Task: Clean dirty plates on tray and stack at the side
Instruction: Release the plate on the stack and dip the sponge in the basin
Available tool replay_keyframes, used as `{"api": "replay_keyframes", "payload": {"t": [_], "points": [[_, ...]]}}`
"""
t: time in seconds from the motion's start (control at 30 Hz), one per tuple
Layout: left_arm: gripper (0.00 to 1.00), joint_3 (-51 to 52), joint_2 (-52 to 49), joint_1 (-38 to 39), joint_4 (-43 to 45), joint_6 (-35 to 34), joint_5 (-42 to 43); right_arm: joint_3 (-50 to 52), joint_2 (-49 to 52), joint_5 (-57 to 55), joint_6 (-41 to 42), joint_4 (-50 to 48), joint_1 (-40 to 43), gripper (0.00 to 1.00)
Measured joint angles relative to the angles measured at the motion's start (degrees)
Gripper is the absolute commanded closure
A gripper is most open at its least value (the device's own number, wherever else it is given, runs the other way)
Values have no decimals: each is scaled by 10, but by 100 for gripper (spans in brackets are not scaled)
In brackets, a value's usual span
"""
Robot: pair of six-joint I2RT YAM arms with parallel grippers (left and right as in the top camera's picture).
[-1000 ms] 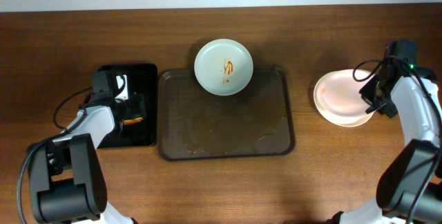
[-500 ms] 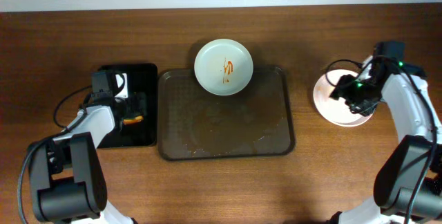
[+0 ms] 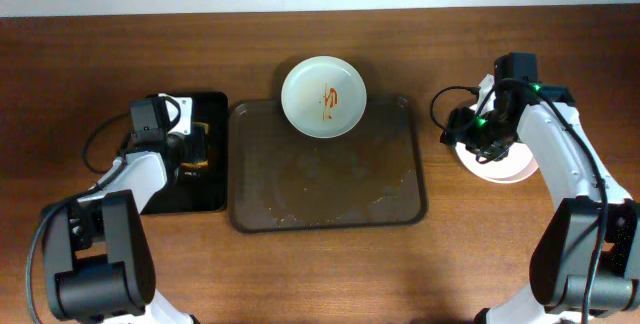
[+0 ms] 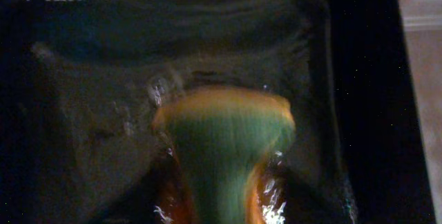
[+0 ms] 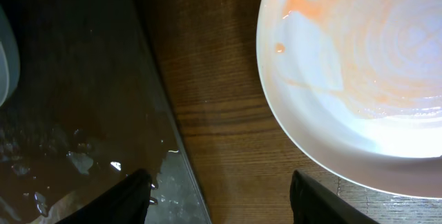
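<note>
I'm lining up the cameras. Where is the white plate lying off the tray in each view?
Overhead: the plate is right of the brown tray, partly under the right arm.
Left wrist: not in it.
Right wrist: upper right corner, faintly orange-smeared.
Shared landmark: the brown tray's wet right edge, at the left of the right wrist view.

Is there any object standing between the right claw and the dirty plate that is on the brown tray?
Nothing visible stands in the way. The right claw, open, hangs beside the side stack; between it and the dirty plate lie only bare table and the low rim of the tray.
</note>
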State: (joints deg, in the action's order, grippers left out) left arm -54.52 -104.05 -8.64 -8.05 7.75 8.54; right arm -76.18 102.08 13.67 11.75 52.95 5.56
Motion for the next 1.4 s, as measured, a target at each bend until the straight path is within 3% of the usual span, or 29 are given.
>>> {"api": "replay_keyframes", "payload": {"t": [0.23, 0.37, 0.4, 0.43, 0.47, 0.8, 0.83, 0.87, 1.0, 1.1, 1.17, 1.23, 1.33, 1.4], "points": [[16, -5, 13, 0, -113, 11, 10, 0, 0, 0, 0, 2, 0, 35], [37, -5, 13, 0, -101, 13, 11, 0, 0, 0, 0, 2, 0, 35], [46, -5, 13, 0, -92, 17, 11, 0, 0, 0, 0, 2, 0, 35], [68, -5, 13, 0, -88, 16, 12, 0, 0, 0, 0, 2, 0, 35], [100, -5, 13, 0, -85, 19, 11, 0, 0, 0, 0, 3, 0, 35], [100, -5, 28, 0, -98, -3, 3, 0, 0, 0, 0, 7, 0, 35], [80, -5, 41, 0, -98, -6, 0, 0, 0, 0, 0, 7, 0, 35], [52, -6, 53, 0, -97, -9, 0, 0, 0, 0, 0, 7, 0, 35], [41, -18, 100, 0, -75, -16, -2, 0, 0, 0, 0, 7, 0, 35], [45, -26, 103, 0, -75, -17, -2, 0, 0, 0, 0, 7, 0, 35], [32, -26, 97, 0, -75, -17, -2, 0, 0, 0, 0, 7, 0, 35], [30, -26, 82, 0, -75, -19, -2, 0, 0, 0, 0, 9, 0, 35], [19, -26, 56, 0, -61, -17, -3, 0, 0, 0, 0, 9, 0, 35], [20, -26, 34, 0, -30, -19, -4, 0, 0, 0, 0, 9, 0, 35]]}}
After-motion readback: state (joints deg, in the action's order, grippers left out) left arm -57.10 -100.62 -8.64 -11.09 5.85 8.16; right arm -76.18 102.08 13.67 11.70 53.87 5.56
